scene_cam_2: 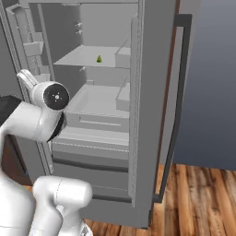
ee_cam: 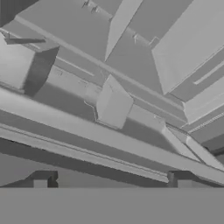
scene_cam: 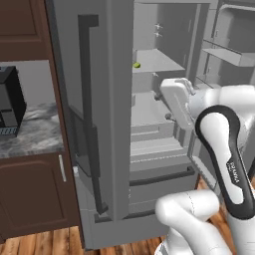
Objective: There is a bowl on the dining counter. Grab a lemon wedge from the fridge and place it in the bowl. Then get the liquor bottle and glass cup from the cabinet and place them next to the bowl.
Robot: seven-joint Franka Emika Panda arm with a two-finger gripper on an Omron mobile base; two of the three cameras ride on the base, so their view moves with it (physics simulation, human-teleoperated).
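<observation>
Lemon wedge (scene_cam: 136, 64) — small, yellow-green — sits on the fridge shelf (scene_cam: 159, 62).

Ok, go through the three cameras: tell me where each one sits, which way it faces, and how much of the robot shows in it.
Left base view: behind the arm, to its left, facing the open fridge; white arm at lower right.
Right base view: behind, to its right, same fridge; arm at lower left.
Hand view: on the hand, tilted, facing fridge shelves and drawers; the open gripper has its fingertips at the bottom.
Shared: both base views show the lemon wedge on the upper shelf.
</observation>
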